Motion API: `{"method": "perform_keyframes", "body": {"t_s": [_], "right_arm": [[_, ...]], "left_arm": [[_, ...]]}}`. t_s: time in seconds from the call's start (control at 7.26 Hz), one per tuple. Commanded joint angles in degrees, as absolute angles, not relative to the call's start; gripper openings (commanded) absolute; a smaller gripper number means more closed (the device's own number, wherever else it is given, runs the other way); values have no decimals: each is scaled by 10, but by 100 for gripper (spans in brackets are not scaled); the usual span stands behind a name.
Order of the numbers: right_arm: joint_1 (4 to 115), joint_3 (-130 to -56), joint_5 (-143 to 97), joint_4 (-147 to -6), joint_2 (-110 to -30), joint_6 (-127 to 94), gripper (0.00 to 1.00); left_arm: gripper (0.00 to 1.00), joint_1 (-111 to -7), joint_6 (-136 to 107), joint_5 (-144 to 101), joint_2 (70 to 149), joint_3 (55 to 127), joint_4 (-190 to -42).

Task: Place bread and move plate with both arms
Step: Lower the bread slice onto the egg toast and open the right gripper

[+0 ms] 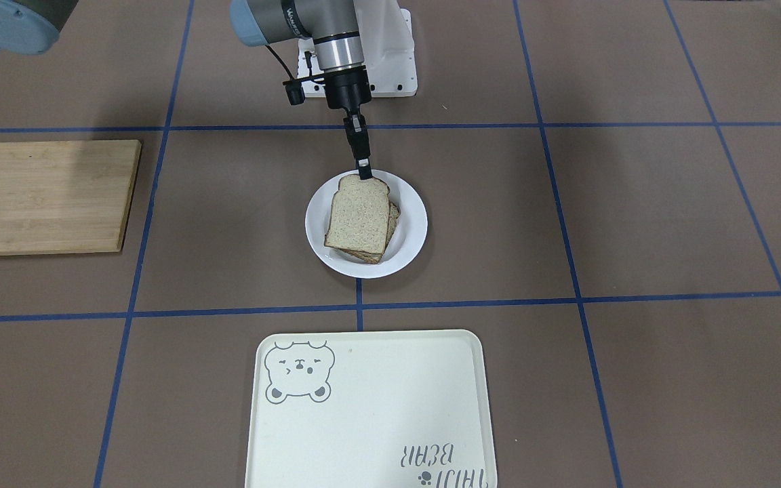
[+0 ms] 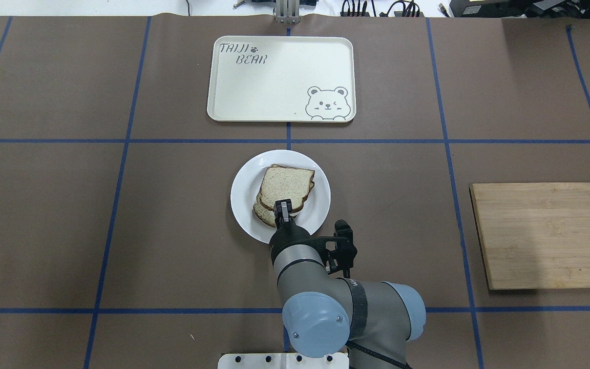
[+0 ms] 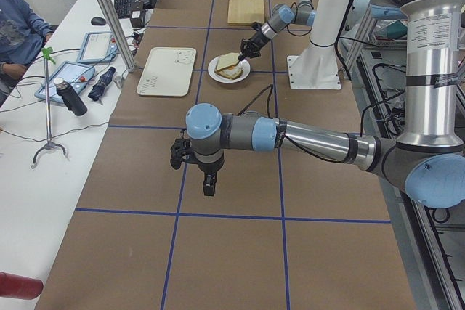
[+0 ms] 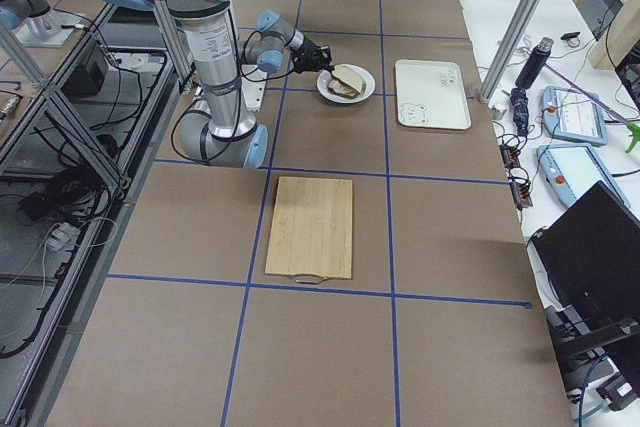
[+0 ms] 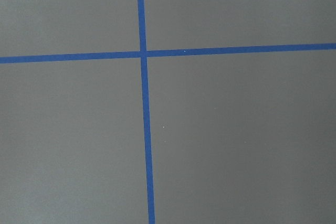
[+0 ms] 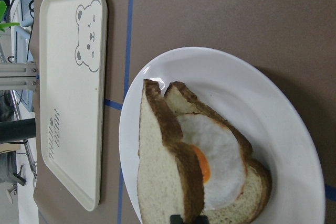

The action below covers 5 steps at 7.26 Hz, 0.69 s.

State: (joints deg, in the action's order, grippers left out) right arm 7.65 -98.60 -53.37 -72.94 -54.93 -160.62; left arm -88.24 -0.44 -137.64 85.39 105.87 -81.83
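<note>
The white plate [image 1: 415,224] [image 2: 241,197] sits mid-table. On it lies a slice topped with a fried egg [image 6: 220,161]. Over that slice the plain bread [image 1: 358,217] [image 2: 286,187] [image 6: 157,177] hangs tilted, its crust edge nearest the robot pinched in my right gripper [image 1: 364,169] [image 2: 282,207], which is shut on it. My left gripper [image 3: 208,183] hovers high over bare table far to the robot's left. It shows only in the exterior left view, so I cannot tell if it is open or shut. The left wrist view holds only brown table and blue tape.
A cream tray [image 1: 370,407] [image 2: 274,82] with a bear drawing lies just beyond the plate, away from the robot. A wooden cutting board [image 1: 41,196] [image 2: 546,236] lies on the robot's right. A person sits at the side bench in the exterior left view.
</note>
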Motion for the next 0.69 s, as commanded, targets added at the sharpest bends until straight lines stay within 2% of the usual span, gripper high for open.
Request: {"method": "perform_keyframes", "body": {"t_s": [0.0,0.28,0.41,0.55], "right_arm": [[76,-983,-533,-729,-548,-1605,57],[76,-983,-533,-729,-548,-1603,70],[77,-987,-534,-729,-548,-1601,82],[85,-990,-540,-729,-547,-1588,98]], "left_arm": [[98,-882,-4,-1376,853,1059,-818],[98,-882,-4,-1376,854,1059,-818],[98,-882,-5,-1379,854,1059,-818],[98,-882,-8,-1383,855,1059,-818]]}}
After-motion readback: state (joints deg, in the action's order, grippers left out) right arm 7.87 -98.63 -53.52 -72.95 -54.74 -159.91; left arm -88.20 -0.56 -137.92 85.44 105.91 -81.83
